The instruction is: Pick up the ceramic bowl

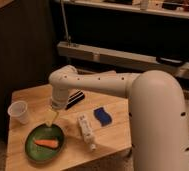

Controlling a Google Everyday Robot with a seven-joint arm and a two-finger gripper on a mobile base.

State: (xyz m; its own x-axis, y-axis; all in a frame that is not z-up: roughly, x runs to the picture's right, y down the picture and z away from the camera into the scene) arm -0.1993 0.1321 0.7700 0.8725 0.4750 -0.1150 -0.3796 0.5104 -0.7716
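The ceramic bowl (pixel 44 142) is a dark green shallow dish at the front left of the wooden table (pixel 113 135). An orange carrot (pixel 47 143) lies in it. My gripper (pixel 52 119) hangs from the white arm (pixel 118 87) above the table, short of the bowl's far rim, pointing down. A small white cup (pixel 19 111) stands to the left of the bowl.
A white bottle (pixel 86 131) lies on its side right of the bowl. A blue sponge (pixel 103 116) sits further right. A dark flat object (pixel 75 99) lies behind my arm. A dark cabinet with a metal rail (pixel 123 57) stands behind the table.
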